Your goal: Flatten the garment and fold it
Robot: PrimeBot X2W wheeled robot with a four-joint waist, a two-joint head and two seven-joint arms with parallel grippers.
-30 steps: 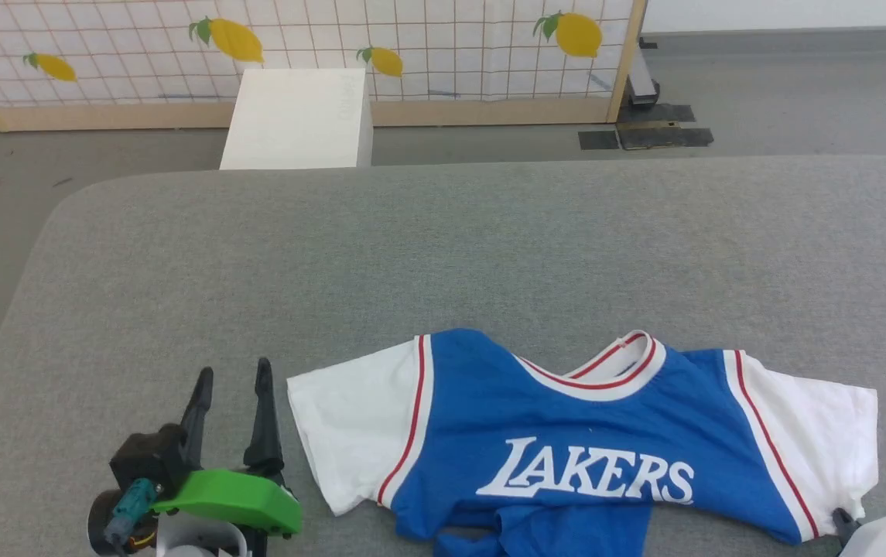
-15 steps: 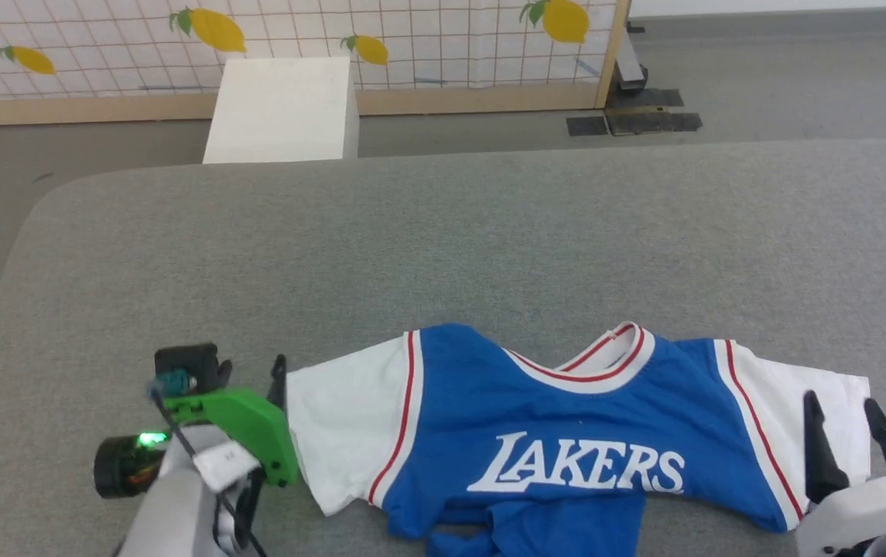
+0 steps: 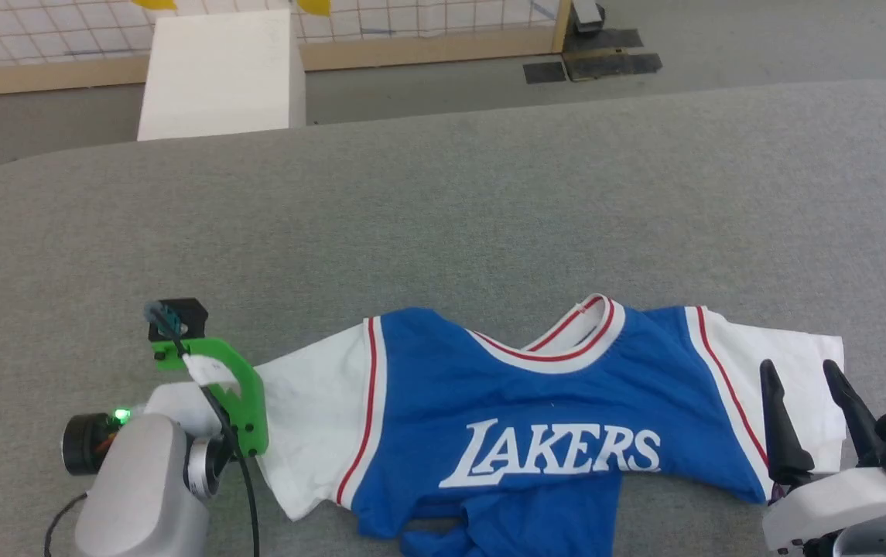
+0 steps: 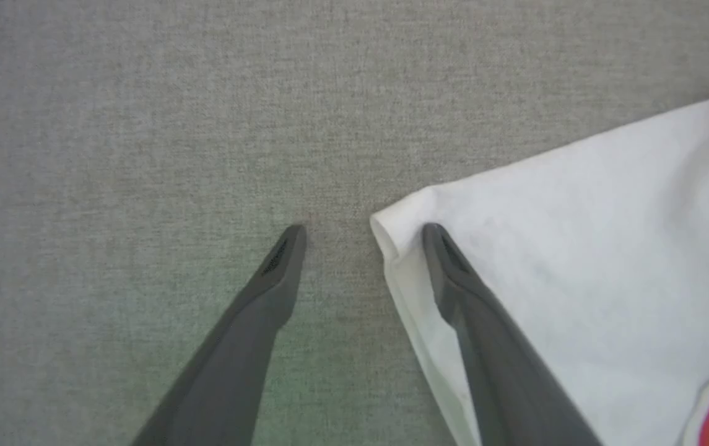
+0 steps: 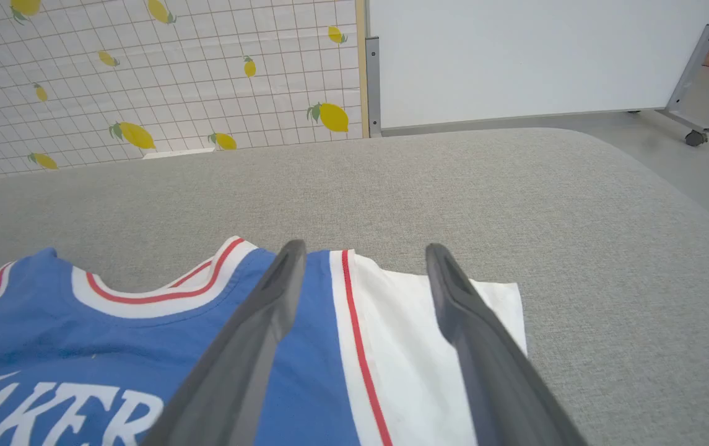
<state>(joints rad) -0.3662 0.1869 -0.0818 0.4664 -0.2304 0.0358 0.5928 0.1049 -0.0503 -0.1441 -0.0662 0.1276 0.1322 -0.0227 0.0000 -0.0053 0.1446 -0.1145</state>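
Note:
The garment (image 3: 535,402) lies face up on the grey table (image 3: 443,201): a bright blue jersey with white "LAKERS" lettering and white sleeves edged in red. Its lower hem is bunched near the front edge (image 3: 489,530). My left gripper (image 4: 363,230) points down at a slant and is open, straddling the corner of the left sleeve (image 4: 546,248); one finger is over the cloth, the other over bare table. In the head view its green mount (image 3: 237,394) covers the fingers. My right gripper (image 3: 798,370) is open above the right sleeve (image 5: 404,322), holding nothing.
A white box (image 3: 218,73) stands on the floor behind the table, in front of a lemon-print screen with a wooden base (image 3: 427,50). A white board on wheels (image 5: 515,56) stands to the far right. The table's right edge curves off (image 5: 688,204).
The head camera has tilted down. My left gripper turned from pointing forward to pointing down at the left sleeve's corner. My right gripper came up into view over the right sleeve.

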